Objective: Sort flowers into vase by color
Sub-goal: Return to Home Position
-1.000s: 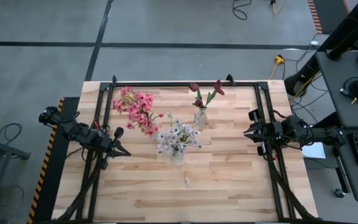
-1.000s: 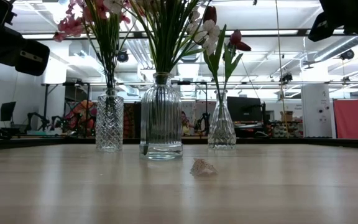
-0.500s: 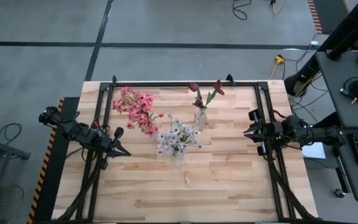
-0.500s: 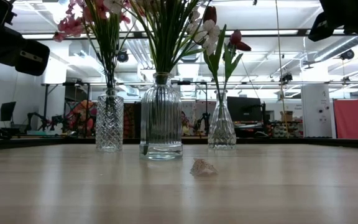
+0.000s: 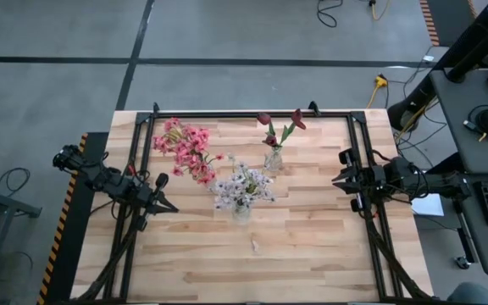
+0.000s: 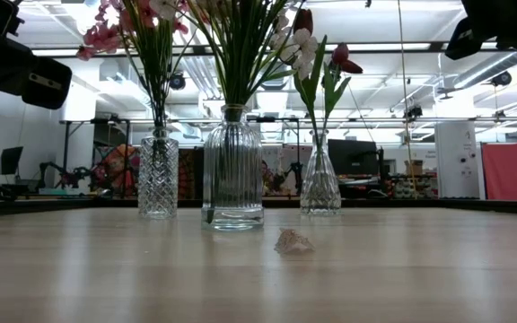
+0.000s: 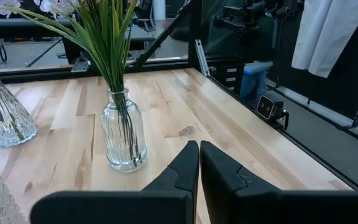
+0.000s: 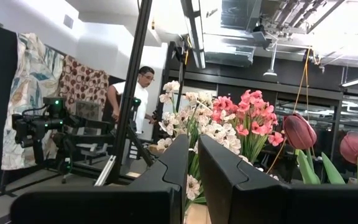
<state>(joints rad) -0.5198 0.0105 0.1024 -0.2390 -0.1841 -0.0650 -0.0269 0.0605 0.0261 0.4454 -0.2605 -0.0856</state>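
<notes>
High view: nothing has shifted since half a second ago, except that someone's knee has come into view at the bottom right edge. The left gripper (image 5: pixel 169 206) sits at the table's (image 5: pixel 312 246) left side and the right gripper (image 5: pixel 335 181) at its right, both well apart from the blooms. Pink flowers (image 5: pixel 185 151), white flowers (image 5: pixel 242 186) and dark red tulips (image 5: pixel 278 127) stand mid-table. Low view: each bunch is upright in its own glass vase (image 6: pixel 232 170), on green stalks. Wrist views: both grippers' fingers are together, holding nothing.
</notes>
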